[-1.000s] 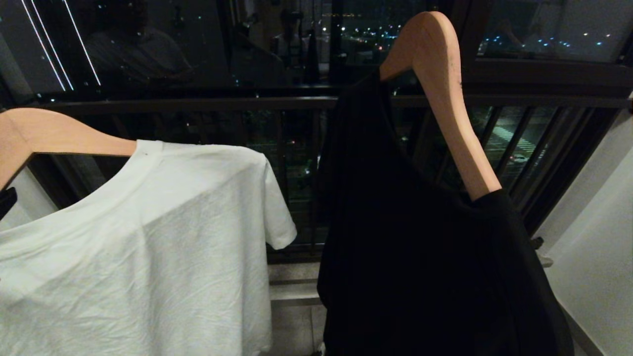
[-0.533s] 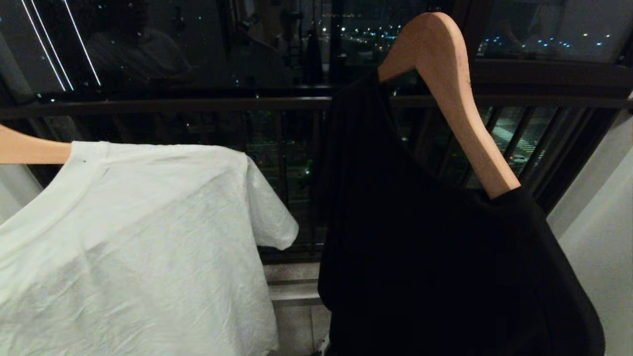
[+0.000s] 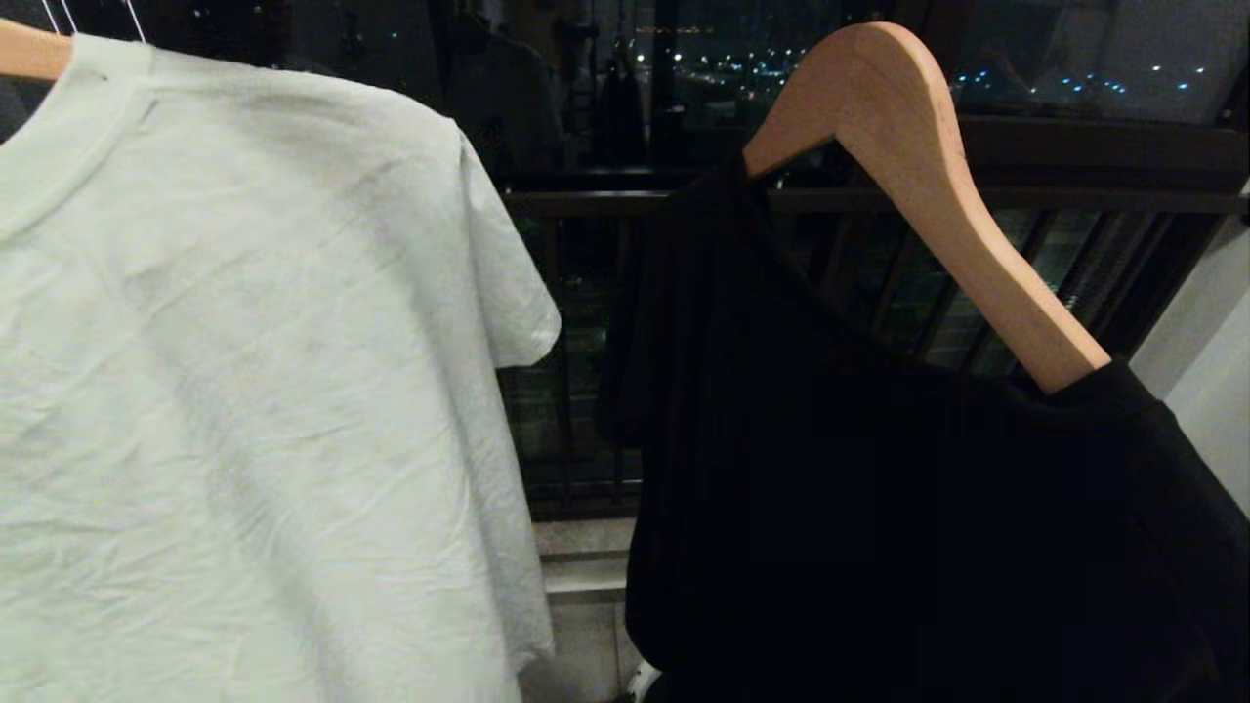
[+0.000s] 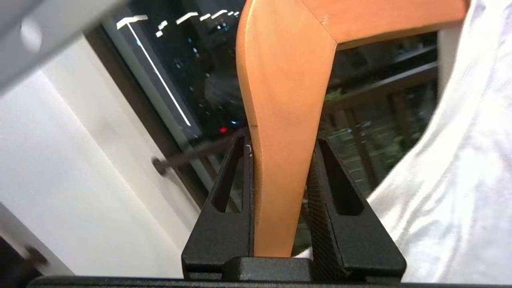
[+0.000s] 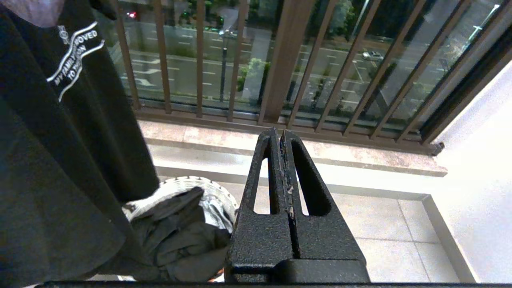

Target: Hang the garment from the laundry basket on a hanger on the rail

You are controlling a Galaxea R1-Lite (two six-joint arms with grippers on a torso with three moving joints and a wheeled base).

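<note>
While the left gripper (image 4: 280,160) clamps a wooden hanger (image 4: 286,120) carrying the white T-shirt (image 3: 244,391), the right gripper (image 5: 280,138) rests pressed together, empty. Below it, the laundry basket (image 5: 218,190) holds dark clothes.

- Two wooden hangers: one at the far left (image 3: 29,51), one on the right (image 3: 918,186).
- Two hanging T-shirts: one white (image 3: 244,391), one black (image 3: 879,488).
- One laundry basket (image 5: 212,188), holding dark clothes (image 5: 180,236).
- Two grippers: left (image 4: 280,152), right (image 5: 279,134).
</note>
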